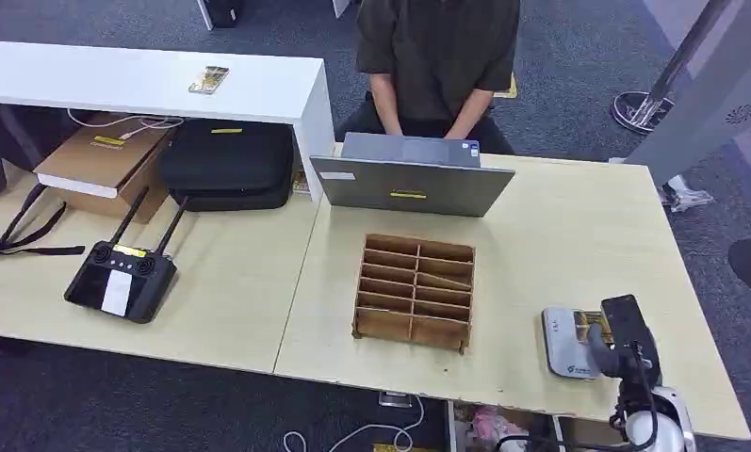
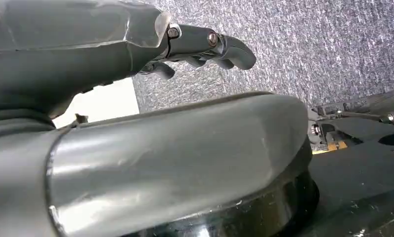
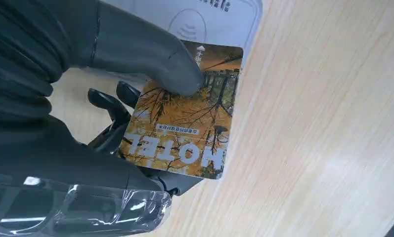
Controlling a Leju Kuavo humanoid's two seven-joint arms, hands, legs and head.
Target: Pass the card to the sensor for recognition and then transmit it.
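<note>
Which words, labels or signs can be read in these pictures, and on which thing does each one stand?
"HOTEL": on the card held by the right hand, seen upside down.
Small line under it on the card: too small to read.
Print and a wave sign on the white sensor: print unreadable.
Yellow labels on the laptop: unreadable.

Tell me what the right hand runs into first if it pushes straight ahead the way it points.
Probably the white card reader: the right hand holds the hotel card right at its edge. Height above it is unclear.
</note>
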